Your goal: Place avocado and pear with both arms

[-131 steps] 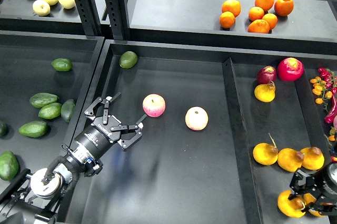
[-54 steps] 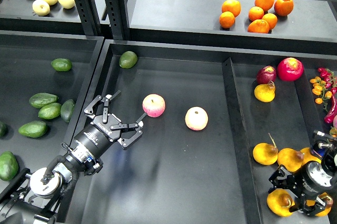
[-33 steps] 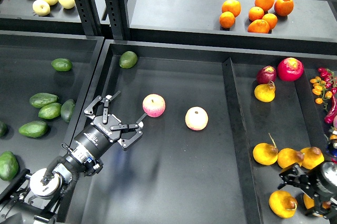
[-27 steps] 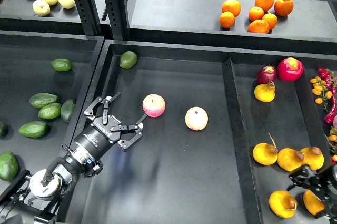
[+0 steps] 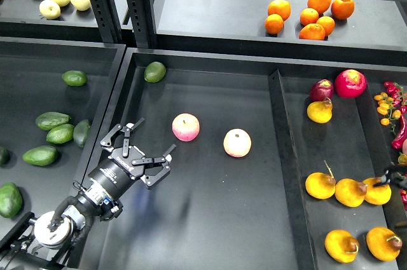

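My left gripper [image 5: 145, 149] is open and empty. It hovers over the left part of the middle tray [image 5: 210, 219], just left of a pink-yellow apple [image 5: 186, 127]. The dark green elongated avocado [image 5: 81, 132] lies in the left tray against its right wall, to the left of the gripper. Several yellow-orange pears lie in the right tray, among them one [image 5: 378, 191] by the right edge and two at the front [image 5: 341, 245] [image 5: 383, 243]. Only a small black tip of my right gripper [image 5: 393, 180] shows at the right edge, just above the pear by that edge. Its fingers cannot be told apart.
A second apple [image 5: 237, 142] and a green avocado [image 5: 154, 71] lie in the middle tray. Paler avocados [image 5: 52, 120] fill the left tray. Oranges [image 5: 310, 16] sit on the back shelf. Red fruit [image 5: 351, 82] and small peppers [image 5: 389, 101] are at the right tray's far end.
My right arm has pulled back from the front pears to the right edge, leaving both lying uncovered. My left gripper has drawn slightly down and back, still open.
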### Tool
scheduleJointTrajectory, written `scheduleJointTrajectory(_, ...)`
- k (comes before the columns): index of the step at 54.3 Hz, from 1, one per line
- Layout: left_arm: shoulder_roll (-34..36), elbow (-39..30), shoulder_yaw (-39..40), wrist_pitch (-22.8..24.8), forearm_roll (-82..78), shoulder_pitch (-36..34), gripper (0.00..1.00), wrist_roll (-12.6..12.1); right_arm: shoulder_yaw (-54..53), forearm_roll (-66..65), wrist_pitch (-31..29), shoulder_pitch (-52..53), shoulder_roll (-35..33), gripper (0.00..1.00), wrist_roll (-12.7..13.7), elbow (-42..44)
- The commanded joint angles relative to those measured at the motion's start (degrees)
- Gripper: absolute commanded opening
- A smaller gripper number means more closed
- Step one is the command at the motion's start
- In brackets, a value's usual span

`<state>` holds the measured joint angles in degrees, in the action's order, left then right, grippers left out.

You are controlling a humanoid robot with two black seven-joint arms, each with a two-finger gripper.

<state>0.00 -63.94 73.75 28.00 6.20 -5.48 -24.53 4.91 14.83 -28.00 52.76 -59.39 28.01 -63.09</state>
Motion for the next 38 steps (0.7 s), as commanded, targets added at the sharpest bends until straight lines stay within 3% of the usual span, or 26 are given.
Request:
scheduleJointTrajectory(1,0.00,0.14,0.52,0.00,-0.05,0.82,0.99,0.00,-7.28,4.15,0.00,-5.12,0.15,0.99,-0.01,-0.01)
scheduleJointTrajectory(12,0.00,0.31,4.03,0.00,-0.05,1.18,0.99,-0.08,-22.30,5.82,0.00,-13.11,2.60,0.99,-0.01,-0.01)
scheduleJointTrajectory(27,0.00,0.05,6.06,0.00,-0.14,-1.20,0.99,-0.17,-36.99,6.09,0.00,-20.33,11.30,0.99,-0.01,0.78)
scheduleJointTrajectory(38,0.00,0.75,6.15,0.00,-1.02,-2.78,0.99,-0.17,-44.46,6.09,0.00,-23.84,20.18,1.00,-0.01,6.75)
